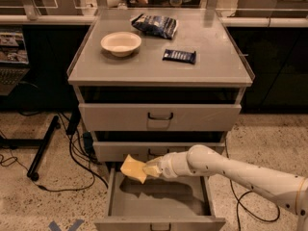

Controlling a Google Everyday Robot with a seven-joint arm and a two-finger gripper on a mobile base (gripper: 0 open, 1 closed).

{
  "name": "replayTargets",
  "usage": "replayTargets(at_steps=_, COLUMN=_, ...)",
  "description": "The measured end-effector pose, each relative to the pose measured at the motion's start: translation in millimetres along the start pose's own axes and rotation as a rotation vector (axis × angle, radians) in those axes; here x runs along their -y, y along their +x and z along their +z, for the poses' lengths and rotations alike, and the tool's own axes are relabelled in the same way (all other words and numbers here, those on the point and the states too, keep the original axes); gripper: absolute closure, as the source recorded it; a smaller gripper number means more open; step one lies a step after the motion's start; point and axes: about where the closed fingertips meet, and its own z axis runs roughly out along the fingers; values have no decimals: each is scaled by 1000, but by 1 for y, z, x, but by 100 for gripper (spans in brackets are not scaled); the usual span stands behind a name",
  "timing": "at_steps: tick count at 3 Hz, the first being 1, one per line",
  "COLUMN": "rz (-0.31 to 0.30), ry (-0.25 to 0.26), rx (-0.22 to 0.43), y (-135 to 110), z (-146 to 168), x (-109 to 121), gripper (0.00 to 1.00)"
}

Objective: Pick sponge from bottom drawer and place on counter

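The gripper [150, 170] is pinching the sponge [133, 168], hovering above the open bottom drawer's [159, 203] ten-o'clock corner; the pick looks done. Lifting to the counter [159, 69], at twelve o'clock, is remaining.

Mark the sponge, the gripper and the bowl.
sponge [132, 167], camera view, middle of its yellow face.
gripper [148, 171], camera view, between the fingertips, shut on the sponge above the bottom drawer [159, 203].
bowl [121, 42], camera view, its bare inside.
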Motion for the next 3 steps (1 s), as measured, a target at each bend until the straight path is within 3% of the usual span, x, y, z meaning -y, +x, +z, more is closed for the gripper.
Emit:
replayTargets(at_steps=2, rz=-14, ry=-8, rx=8, y=-10, z=-9, x=-7, gripper=100)
replayTargets(at_steps=3, rz=-83, ry=11, rx=37, y=-45, z=-43, x=-29, gripper=100)
